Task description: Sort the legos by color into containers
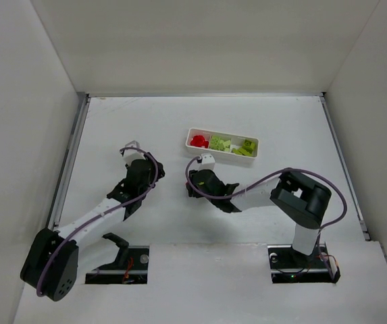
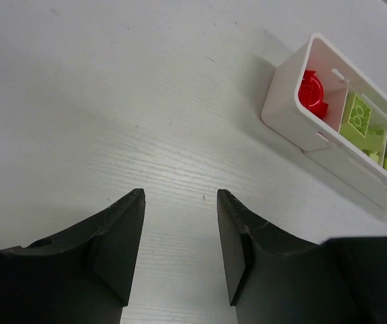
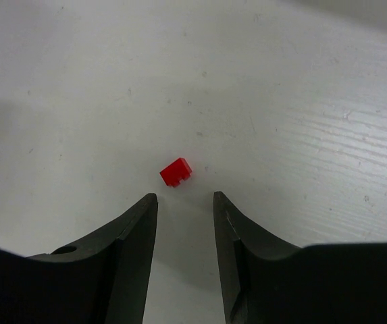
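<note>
A tiny red lego [image 3: 176, 171] lies on the white table just beyond the tips of my right gripper [image 3: 185, 199], a little left of its midline. That gripper is open and empty; in the top view [image 1: 196, 183] it hides the lego. The white tray [image 1: 237, 158] stands just beyond it. Its left compartment holds red legos [image 1: 198, 140]; the middle [image 1: 220, 143] and right [image 1: 246, 148] compartments hold yellow-green ones. My left gripper [image 2: 179, 196] is open and empty over bare table, left of the tray [image 2: 294, 115], where red and yellow-green legos [image 2: 310, 93] show.
White walls enclose the table on the left, back and right. A metal rail [image 1: 68, 162] runs along the left edge. The two arms lie close together near the table's middle, the left arm [image 1: 98, 216] about a tray's width from the right arm [image 1: 254, 196].
</note>
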